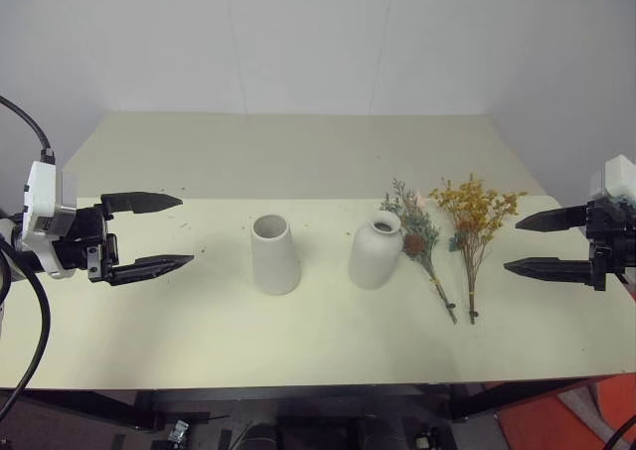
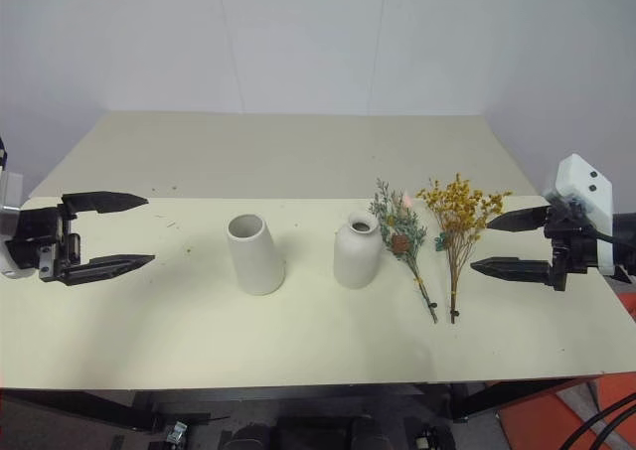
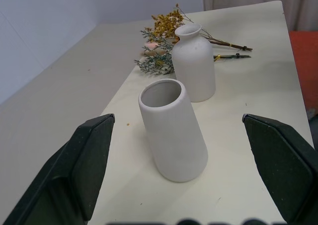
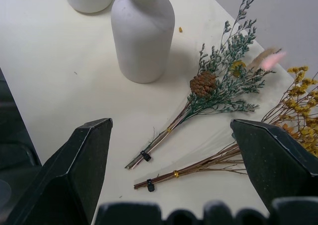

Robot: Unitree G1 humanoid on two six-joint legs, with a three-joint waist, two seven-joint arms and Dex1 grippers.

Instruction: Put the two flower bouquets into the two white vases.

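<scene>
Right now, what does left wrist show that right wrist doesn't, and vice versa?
Left wrist alone: the whole tapered cone vase, its wide mouth empty, between the open left gripper fingers. Right wrist alone: the pine cone, between the open right gripper fingers. Shared: the narrow-necked bottle vase, the grey-green bouquet and the yellow bouquet lying flat on the table.

Pale cream desk (image 1: pixel 149 321), plain. Matte white cone vase (image 1: pixel 275 255) and matte white bottle vase (image 1: pixel 376 250), both unpatterned. Mustard-yellow bouquet (image 1: pixel 474 212) on thin brown stems. Grey-green bouquet (image 1: pixel 415 229) with a reddish-brown cone and a pale pink tuft. Black fingers on left gripper (image 1: pixel 167 232) and right gripper (image 1: pixel 532 243), white housings behind.
</scene>
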